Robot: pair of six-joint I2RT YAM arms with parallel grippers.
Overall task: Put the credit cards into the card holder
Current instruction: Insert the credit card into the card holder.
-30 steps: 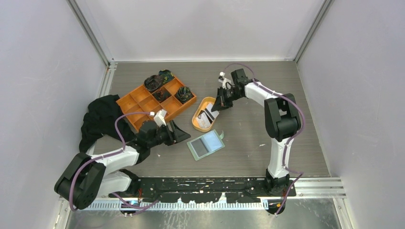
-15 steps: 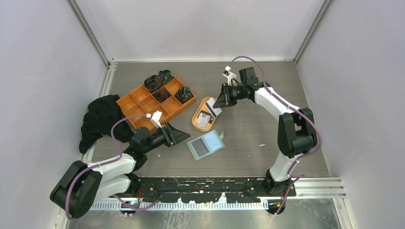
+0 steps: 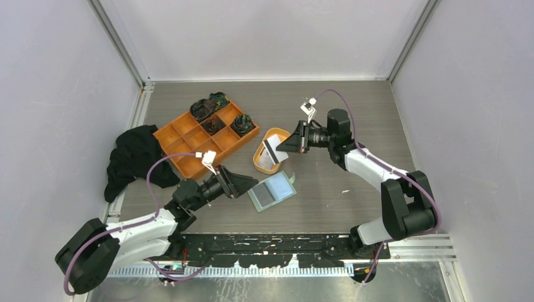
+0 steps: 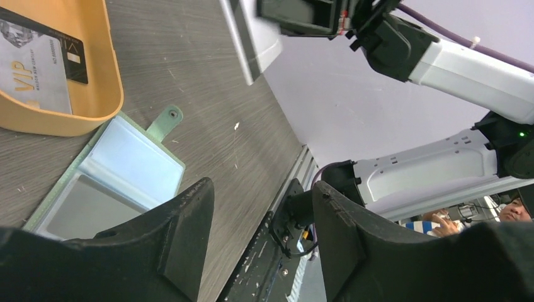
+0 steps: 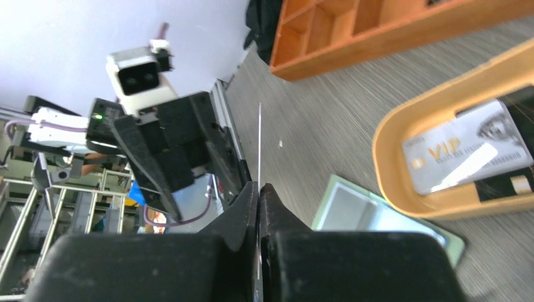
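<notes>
Right gripper (image 3: 281, 146) is clamped hard on one credit card (image 3: 271, 150), pinched by an edge and held in the air over the oval orange dish (image 3: 257, 161), clear of it. On its own wrist camera that card is only a thin bright line rising out of the closed fingertips.

Down in the dish, the VIP card (image 5: 463, 157) lies flat with a dark one partly under it. Just on the near side of the dish, the card holder (image 3: 272, 190) lies unfolded on the table with its glossy pockets up. Left gripper (image 3: 247, 184) hovers at the holder's left edge, jaws spread and gripping nothing.

So a card is up and this looks like the carry to a handover. Next, by my read, the right arm must bring the card to the left gripper and hand it over. The left gripper probably has to take the card from the right one.
</notes>
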